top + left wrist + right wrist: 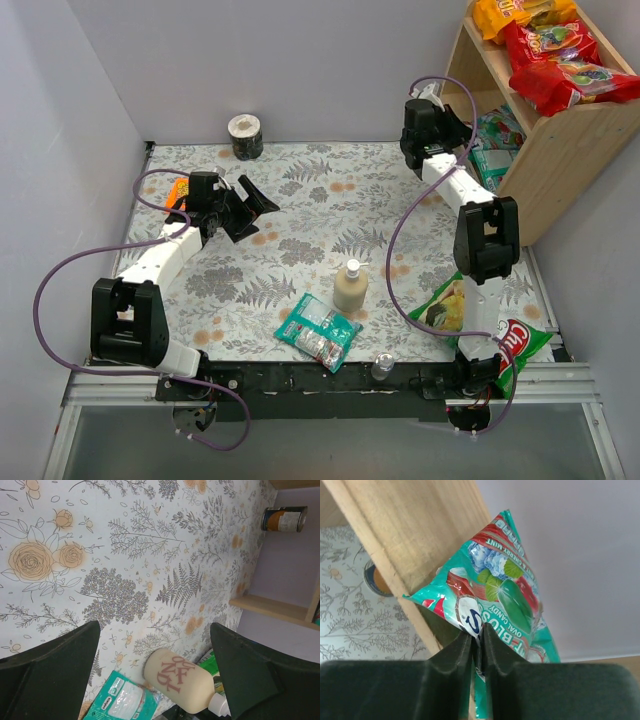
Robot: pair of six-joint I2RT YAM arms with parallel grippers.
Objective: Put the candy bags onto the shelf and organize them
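The wooden shelf [560, 150] stands at the back right. An orange-yellow candy bag [520, 12] and two red candy bags [550, 45] lie on its top board. My right gripper [466, 140] is at the lower board, shut on a teal-and-white candy bag [505, 595] held beside the shelf's side panel [415, 535]; its fingers [462, 652] pinch the bag's lower edge. Teal bags [495, 140] show on the lower board. Another teal-and-white bag [318, 332] lies flat at the table's near middle. My left gripper [248, 205] is open and empty above the left of the table.
A cream lotion bottle [350, 287] stands just behind the loose teal bag; it also shows in the left wrist view [182, 680]. Green chip bags [440, 305] lie by the right arm's base. A can [245, 137] stands at the back. A small orange packet [178, 190] lies far left.
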